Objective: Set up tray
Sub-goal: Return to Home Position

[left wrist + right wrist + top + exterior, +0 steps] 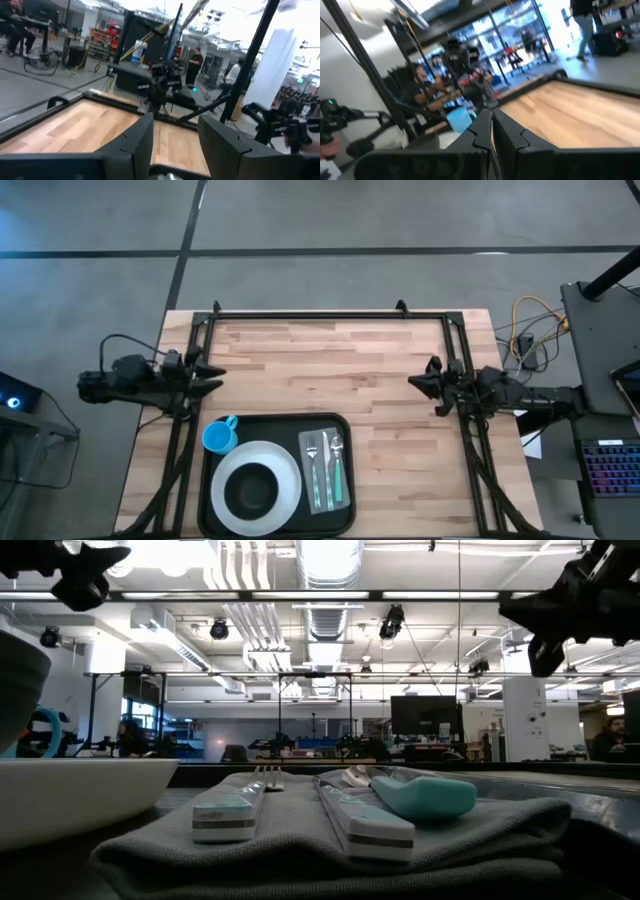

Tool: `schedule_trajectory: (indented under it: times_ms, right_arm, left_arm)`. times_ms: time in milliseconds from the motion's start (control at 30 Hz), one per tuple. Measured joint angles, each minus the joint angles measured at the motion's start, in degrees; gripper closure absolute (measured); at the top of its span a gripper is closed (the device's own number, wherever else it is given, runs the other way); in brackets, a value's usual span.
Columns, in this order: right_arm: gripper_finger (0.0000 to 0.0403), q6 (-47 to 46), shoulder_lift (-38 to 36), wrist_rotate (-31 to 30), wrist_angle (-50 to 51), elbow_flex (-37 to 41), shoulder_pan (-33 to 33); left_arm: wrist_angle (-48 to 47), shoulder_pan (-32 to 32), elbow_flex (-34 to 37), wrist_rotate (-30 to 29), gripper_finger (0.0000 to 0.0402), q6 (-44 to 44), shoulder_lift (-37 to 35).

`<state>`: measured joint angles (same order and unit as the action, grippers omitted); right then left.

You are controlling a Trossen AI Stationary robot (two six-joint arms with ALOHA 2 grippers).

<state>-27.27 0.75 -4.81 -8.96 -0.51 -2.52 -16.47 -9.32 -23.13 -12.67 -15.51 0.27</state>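
The black tray (345, 520) lies at the table's near edge, left of centre. On it stand a white plate (285, 480) carrying a dark bowl (252, 490), a blue cup (220, 436) and a grey napkin (306, 470) with a fork (230, 810), knife (355, 820) and spoon (420, 795), all with pale teal handles. My left gripper (215, 377) hovers open above the table's left side, beyond the tray. My right gripper (415, 382) hovers shut above the right side. In the wrist views, the left fingers (140, 140) stand apart and the right fingers (480, 130) meet.
A black metal frame (330, 315) runs along the table's far edge and down both sides. Bare wooden tabletop (320, 370) lies between the two grippers and beyond the tray. Cables and a keyboard (610, 470) sit off the table's right side. People (194, 62) stand in the room behind.
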Motion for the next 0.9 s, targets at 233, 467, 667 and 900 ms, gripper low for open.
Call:
schedule_trajectory:
  times_ms: [233, 467, 667, 900]
  right_arm:
    - [0.0394, 0.3, 1.1, 0.1, 3.7, 0.0, 0.0]
    - [0.0394, 0.3, 2.1, 0.2, 4.1, 0.0, 0.0]
    - [0.0394, 0.3, 1.9, 0.3, 4.1, 0.0, 0.0]
    - [0.0394, 0.4, -0.8, 0.3, 4.5, -0.1, 0.1]
  left_arm:
    - [-0.2, 0.0, 4.4, 0.0, 0.0265, -1.2, 0.0]
    - [-2.0, 0.0, 10.4, 0.0, 0.0265, -6.5, -0.1]
    - [-1.9, 0.0, 16.9, 0.0, 0.0265, -18.2, 1.8]
    - [-1.8, 0.0, 14.6, 0.4, 0.0265, -17.9, 8.5]
